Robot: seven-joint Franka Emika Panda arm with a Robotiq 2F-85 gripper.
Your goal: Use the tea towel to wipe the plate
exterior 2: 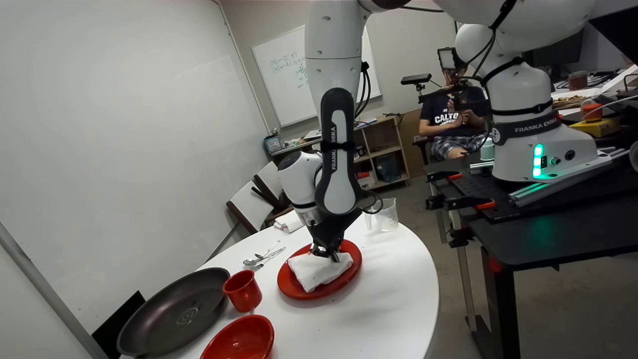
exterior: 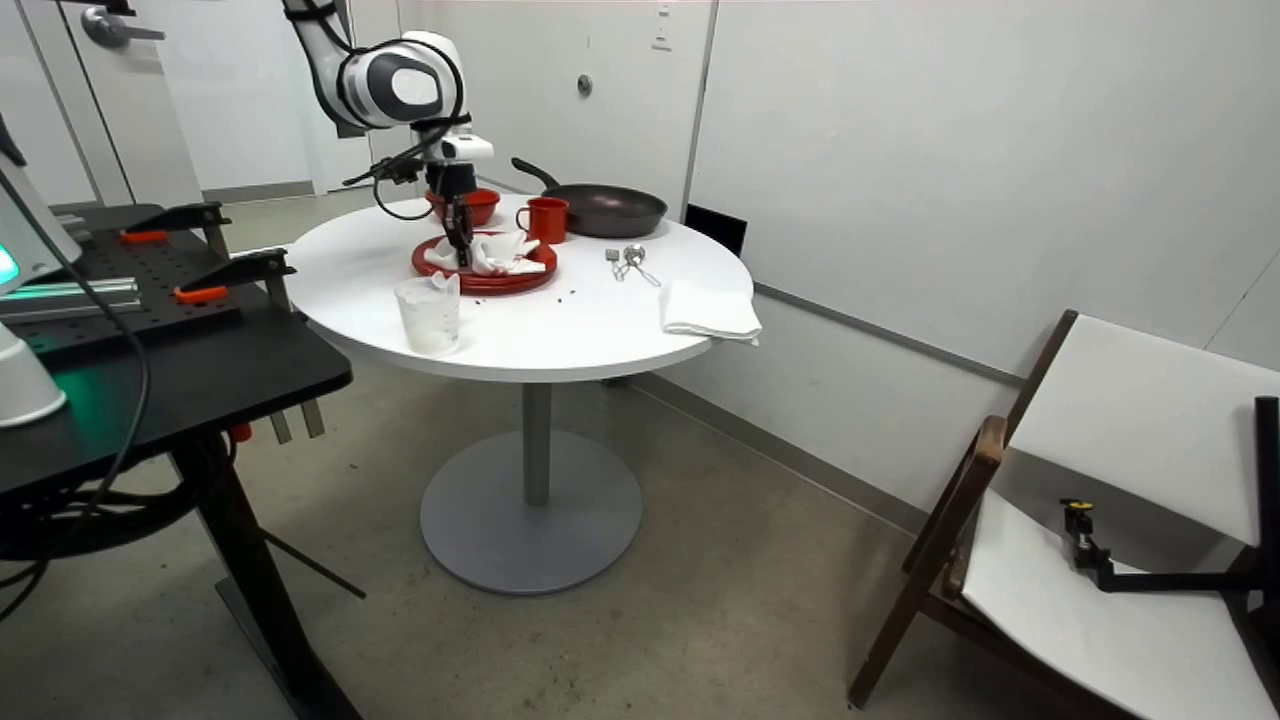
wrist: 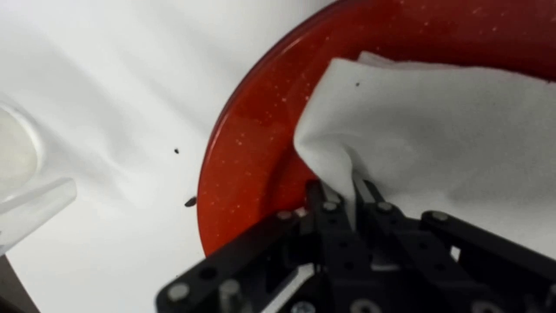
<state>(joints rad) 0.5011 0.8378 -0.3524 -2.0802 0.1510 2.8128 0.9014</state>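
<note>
Pinching towel (wrist: 434, 130) — claw (wrist: 346, 195) over plate (wrist: 243, 174).

Soft shadows on the bright tabletop (exterior 2: 398, 269)

Robot arm (exterior 2: 340, 177): and there's "FRANKA EMIKA", centre frame!
Robot base (exterior 2: 521, 152): "FRANKA EMI…", right side!
Shirt (exterior 2: 441, 108): "CALT…", rest unclear, upper right!
Whiteboard (exterior 2: 280, 85): handwriting, upper centre, unreadable!

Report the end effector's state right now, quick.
End effector: closed, holding a pinched fold of the white tea towel, which lies on the red plate.
</note>
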